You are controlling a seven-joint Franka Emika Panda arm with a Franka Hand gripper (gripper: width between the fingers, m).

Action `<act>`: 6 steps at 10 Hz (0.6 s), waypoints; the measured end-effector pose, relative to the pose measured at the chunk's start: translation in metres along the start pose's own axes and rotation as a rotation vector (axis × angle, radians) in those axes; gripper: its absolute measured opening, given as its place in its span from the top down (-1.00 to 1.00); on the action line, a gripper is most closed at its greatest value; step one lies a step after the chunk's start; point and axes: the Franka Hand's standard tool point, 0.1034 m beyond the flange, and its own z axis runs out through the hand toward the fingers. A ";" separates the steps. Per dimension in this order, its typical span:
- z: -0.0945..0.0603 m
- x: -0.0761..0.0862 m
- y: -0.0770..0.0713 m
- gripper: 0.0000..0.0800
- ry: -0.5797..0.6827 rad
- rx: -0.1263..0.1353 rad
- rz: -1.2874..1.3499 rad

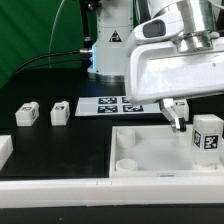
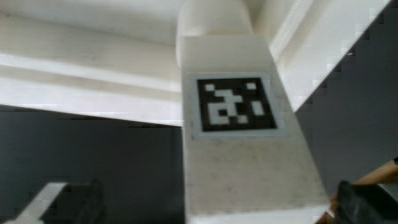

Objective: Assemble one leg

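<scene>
A leg (image 1: 207,137), a white block with a black-and-white tag, stands upright on the right part of the large white tray-like piece (image 1: 150,148). My gripper (image 1: 188,120) hangs right beside and behind it. In the wrist view the leg (image 2: 240,120) runs up between the dark fingers (image 2: 45,205), with a gap showing on each side. The jaws stand open around the leg and do not visibly touch it.
Two more legs (image 1: 27,114) (image 1: 59,112) lie on the black table at the exterior view's left. A third white piece (image 1: 4,150) sits at the left edge. The marker board (image 1: 108,104) lies behind the tray. A round hole (image 1: 127,163) shows in the tray's near left corner.
</scene>
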 end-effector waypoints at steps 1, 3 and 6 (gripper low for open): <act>0.000 -0.001 0.000 -0.62 -0.001 0.000 0.000; -0.001 0.001 0.002 -0.62 0.001 -0.002 0.001; -0.010 0.010 0.006 -0.62 -0.013 0.001 0.002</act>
